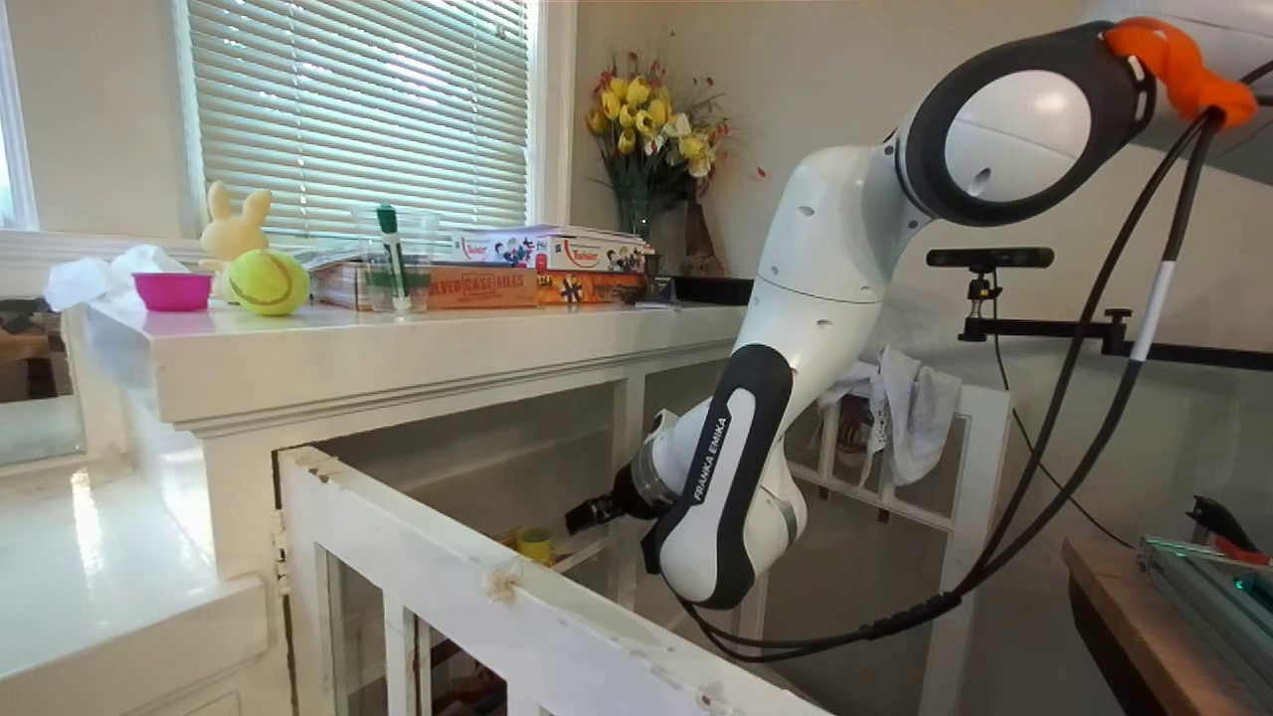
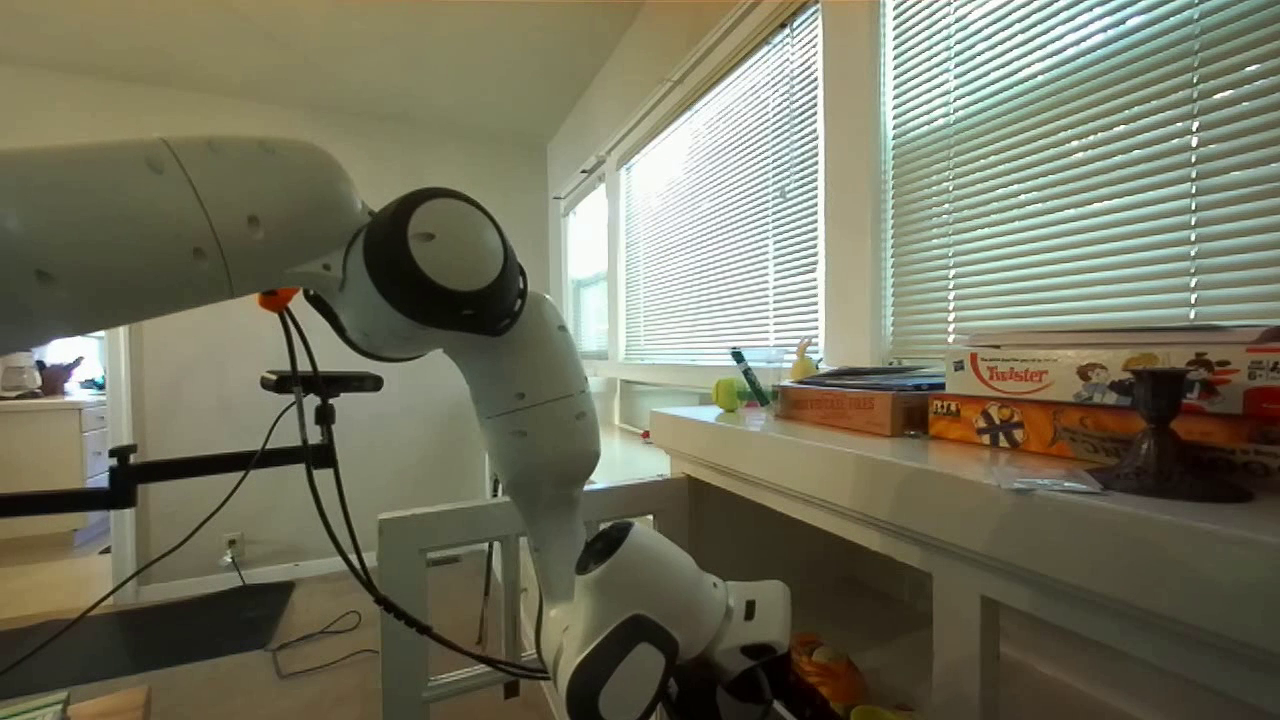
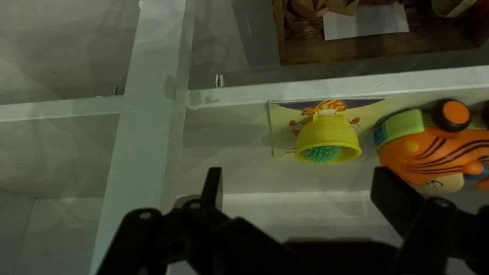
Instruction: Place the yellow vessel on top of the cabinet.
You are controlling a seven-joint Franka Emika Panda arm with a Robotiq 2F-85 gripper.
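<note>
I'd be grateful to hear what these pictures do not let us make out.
Orange toy: wrist view, one end cut off by the right edge.
Wooden box: wrist view, upper part cut off by the top edge.
Card: wrist view, partly covered by the vessel; its lettering too small to read.
Green bristles: wrist view, upper part hidden by the vessel's wall.
Arm: base cut off by the picture's edge in both exterior views.

White arm (image 1: 825,239) bent downward, black end effector (image 3: 298,183) low, spread wide
</note>
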